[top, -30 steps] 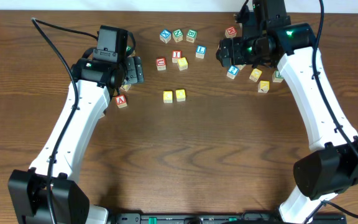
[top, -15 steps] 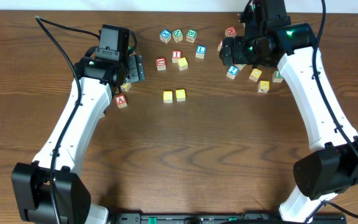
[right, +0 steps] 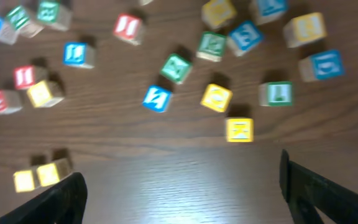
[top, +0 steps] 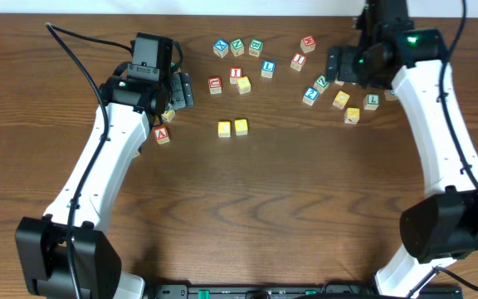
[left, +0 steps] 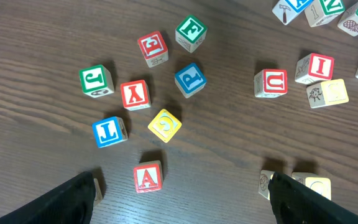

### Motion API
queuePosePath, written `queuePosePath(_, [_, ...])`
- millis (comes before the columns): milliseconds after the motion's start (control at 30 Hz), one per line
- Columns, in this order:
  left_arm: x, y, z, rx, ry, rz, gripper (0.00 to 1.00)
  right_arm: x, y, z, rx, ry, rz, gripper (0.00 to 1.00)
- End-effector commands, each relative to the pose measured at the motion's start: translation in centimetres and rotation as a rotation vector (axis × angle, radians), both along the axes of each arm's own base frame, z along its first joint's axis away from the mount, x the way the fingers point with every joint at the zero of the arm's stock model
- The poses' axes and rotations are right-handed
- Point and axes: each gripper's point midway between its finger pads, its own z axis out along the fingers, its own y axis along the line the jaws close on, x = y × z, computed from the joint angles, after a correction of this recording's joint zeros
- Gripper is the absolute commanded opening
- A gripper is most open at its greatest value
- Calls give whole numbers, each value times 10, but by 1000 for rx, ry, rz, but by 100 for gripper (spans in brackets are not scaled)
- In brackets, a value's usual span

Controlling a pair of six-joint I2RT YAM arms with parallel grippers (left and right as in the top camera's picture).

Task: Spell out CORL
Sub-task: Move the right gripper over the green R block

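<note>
Two yellow-topped cubes [top: 224,129] [top: 241,126] sit side by side mid-table, with nothing touching them. The right wrist view shows them at lower left [right: 37,177]. In the left wrist view they peek out behind a finger [left: 319,185]. A blue L cube [top: 267,68] lies behind them. A green-lettered cube [top: 322,82] lies just left of my right gripper [top: 336,65]; I cannot read its letter. My right gripper [right: 185,199] is open over bare wood. My left gripper [top: 179,91] [left: 182,205] is also open and holds nothing, hovering near the red A cube [left: 148,177].
Several lettered cubes are scattered along the back: a row of three [top: 237,46], red ones [top: 215,84] [top: 298,61], and a yellow one [top: 244,84]. More lie under the right arm [top: 353,115]. Another cluster shows beneath the left wrist [left: 165,125].
My right gripper has pulled to the right, away from the cube cluster, uncovering a red cube and a green-lettered cube. The left arm has barely moved.
</note>
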Motion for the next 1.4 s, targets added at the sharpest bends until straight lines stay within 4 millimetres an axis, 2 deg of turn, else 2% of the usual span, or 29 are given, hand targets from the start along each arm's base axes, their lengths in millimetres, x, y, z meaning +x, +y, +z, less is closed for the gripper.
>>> queuePosePath(0, [1, 2, -5, 3, 10, 13, 88, 2, -22, -6, -16, 17, -61, 97])
queuePosePath(367, [0, 2, -5, 3, 12, 13, 88, 3, -59, -6, -72, 13, -33, 98])
queuePosePath(500, [0, 2, -5, 4, 12, 12, 88, 7, -61, -6, -84, -2, -12, 98])
queuePosePath(600, [0, 2, -5, 3, 12, 13, 88, 21, -51, -8, -6, -34, -41, 93])
queuePosePath(667, [1, 2, -5, 3, 10, 13, 88, 30, -43, -17, 32, -39, -51, 91])
queuePosePath(900, [0, 2, -6, 4, 14, 12, 88, 56, -32, -73, 81, 20, -153, 77])
queuePosePath(1033, [0, 2, -6, 4, 16, 12, 88, 66, -19, -99, 87, 39, -145, 73])
queuePosePath(1167, [0, 2, -6, 4, 16, 13, 88, 67, -8, -118, 50, 64, -140, 69])
queuePosePath(1367, [-1, 2, -6, 4, 17, 13, 88, 67, -14, -133, -51, 64, -272, 69])
